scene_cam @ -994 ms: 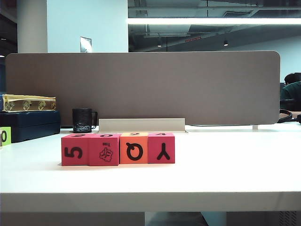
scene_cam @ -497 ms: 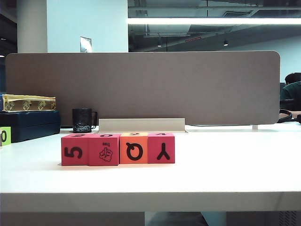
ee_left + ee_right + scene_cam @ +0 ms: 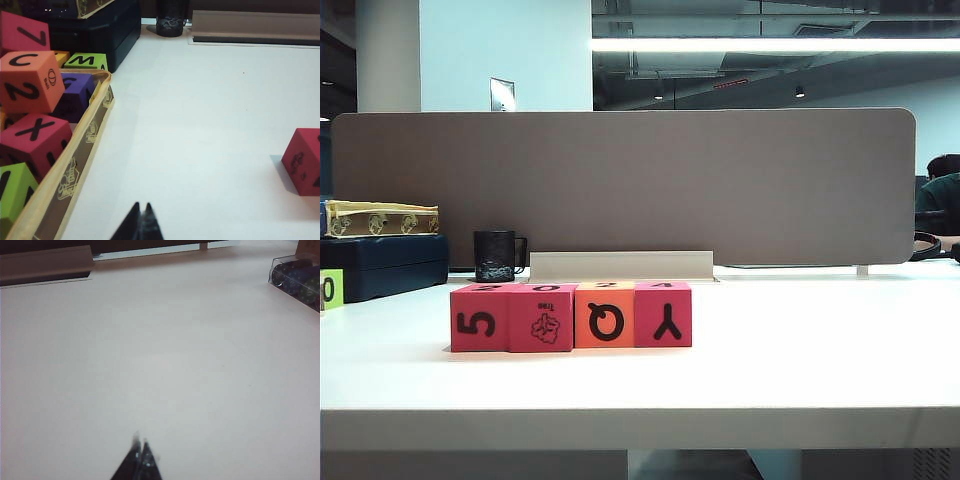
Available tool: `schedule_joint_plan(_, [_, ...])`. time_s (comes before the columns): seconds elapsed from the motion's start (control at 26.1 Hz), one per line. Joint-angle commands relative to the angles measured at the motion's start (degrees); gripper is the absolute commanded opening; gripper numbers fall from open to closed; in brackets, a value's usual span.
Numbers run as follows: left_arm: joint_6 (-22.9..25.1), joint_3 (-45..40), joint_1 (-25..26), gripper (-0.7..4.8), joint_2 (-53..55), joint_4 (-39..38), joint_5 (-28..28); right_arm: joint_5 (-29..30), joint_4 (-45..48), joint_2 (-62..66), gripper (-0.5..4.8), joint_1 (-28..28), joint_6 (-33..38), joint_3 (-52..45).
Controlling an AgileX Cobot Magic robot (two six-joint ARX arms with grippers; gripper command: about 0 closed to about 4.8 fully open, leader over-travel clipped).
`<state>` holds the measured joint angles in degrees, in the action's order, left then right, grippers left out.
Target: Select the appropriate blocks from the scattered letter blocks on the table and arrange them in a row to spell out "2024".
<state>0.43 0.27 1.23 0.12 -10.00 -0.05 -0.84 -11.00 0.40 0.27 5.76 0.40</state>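
Nothing has moved since a second ago: your blocks (image 3: 571, 315) stand in a touching row.
Left gripper (image 3: 141, 220) and right gripper (image 3: 140, 456) hover over bare table (image 3: 800, 380), jaws together.

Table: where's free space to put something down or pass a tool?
The white tabletop is bare right of the row of four pink-red and orange foam blocks, and in front of it. Crowded on the left: yellow-rimmed box of foam blocks.

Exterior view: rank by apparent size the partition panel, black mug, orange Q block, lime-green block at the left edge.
1. Partition panel, by far the largest.
2. Orange Q block.
3. Black mug, a bit smaller, but it stands farther back, so true size is unsure.
4. Lime-green block, cut off by the frame edge, so unsure.
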Motion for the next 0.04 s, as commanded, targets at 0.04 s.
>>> schedule_joint_plan(0.04, [0.0, 0.1, 0.0, -0.05, 0.0, -0.7, 0.1, 0.2, 0.5, -0.5, -0.01, 0.0, 0.2, -0.3])
